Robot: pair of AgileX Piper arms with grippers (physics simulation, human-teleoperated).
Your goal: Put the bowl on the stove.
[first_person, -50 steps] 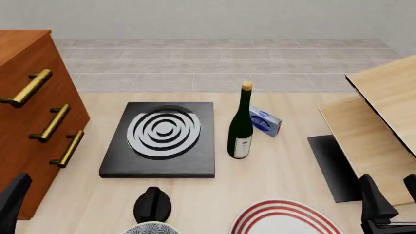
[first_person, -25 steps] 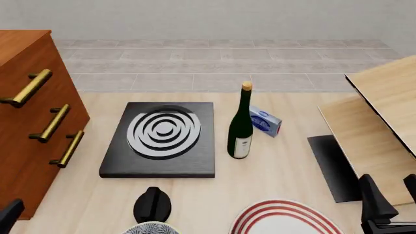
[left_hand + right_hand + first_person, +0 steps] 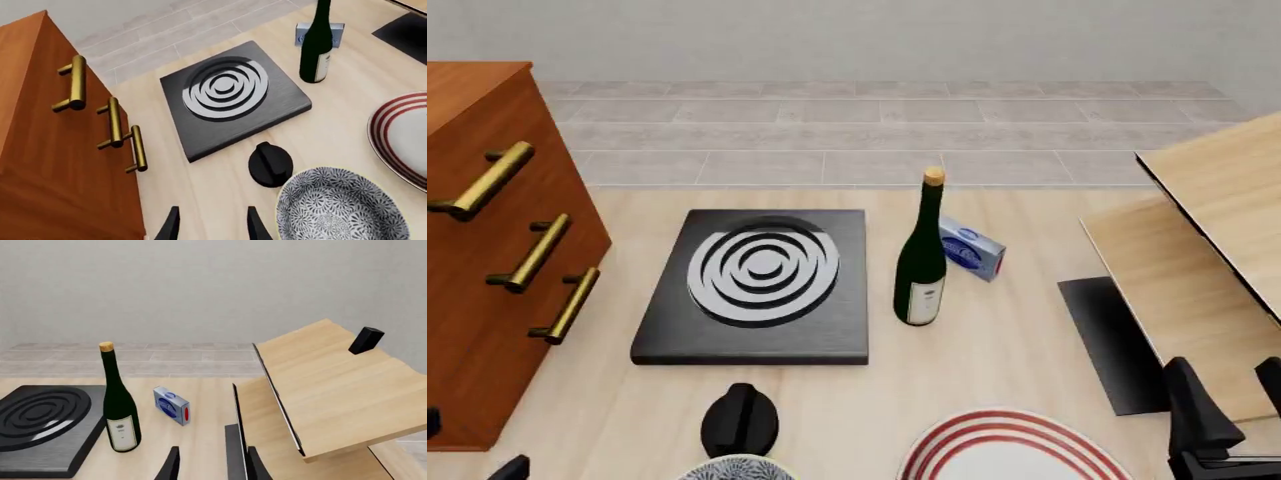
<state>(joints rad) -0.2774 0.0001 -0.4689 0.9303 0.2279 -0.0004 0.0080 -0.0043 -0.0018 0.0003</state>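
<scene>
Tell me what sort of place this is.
Probably a simulated kitchen worktop: a stove with burner rings, a patterned bowl and a wine bottle sit on a pale wooden table beside a wooden drawer cabinet.

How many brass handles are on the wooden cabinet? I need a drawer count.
3, in a row down the cabinet front: the top handle, the middle handle and the bottom handle. Others may be out of view.
</scene>
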